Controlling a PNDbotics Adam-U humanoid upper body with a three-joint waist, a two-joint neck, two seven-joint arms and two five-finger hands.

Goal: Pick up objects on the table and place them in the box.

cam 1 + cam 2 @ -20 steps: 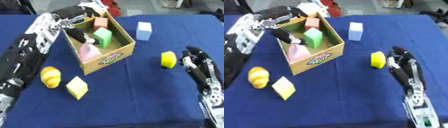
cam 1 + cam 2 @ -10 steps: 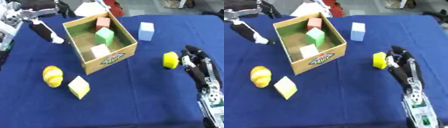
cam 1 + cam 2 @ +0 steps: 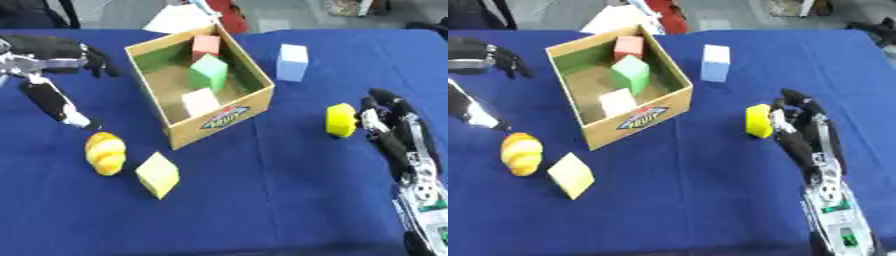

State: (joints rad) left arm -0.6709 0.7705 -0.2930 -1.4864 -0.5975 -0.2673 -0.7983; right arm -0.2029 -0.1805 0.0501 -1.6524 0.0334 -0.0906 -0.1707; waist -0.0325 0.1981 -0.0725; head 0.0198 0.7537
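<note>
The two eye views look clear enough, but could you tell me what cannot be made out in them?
- Label on the box: blurred, unreadable.
- Right hand against the yellow block: blur hides whether it grips.
- Left hand: motion blur.
- Box floor beneath its near wall: hidden.

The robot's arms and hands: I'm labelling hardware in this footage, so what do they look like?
The right hand is black with silver-grey links along its fingers; its forearm is slim, silver and white, with a small green patch near the lower edge. The left hand is dark, on an arm of black and silver segments, with a separate black-and-white finger-like part below it.
</note>
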